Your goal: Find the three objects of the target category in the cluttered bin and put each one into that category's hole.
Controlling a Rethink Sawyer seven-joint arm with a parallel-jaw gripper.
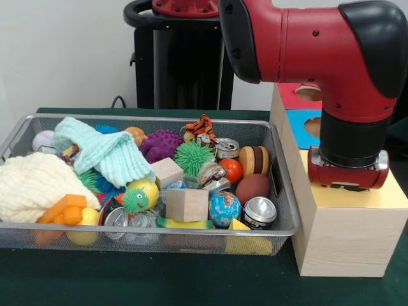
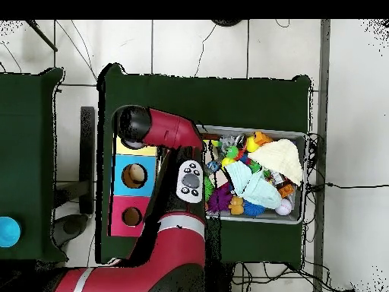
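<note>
- the arm comes down onto the yellow-topped wooden box, its wrist sitting right over the yellow top, so the hole is hidden under it.
- the jaws cannot be told; the wrist covers them in both views.
- the wire tray stands just beside the box, packed with clutter: a mint knitted cloth, a cream knitted cloth, a wooden cube, a globe ball, cans, spiky balls.
- no dotted cloth can be made out in the tray.
- the blue hole and red hole lie beside the box in the overhead view.
</note>
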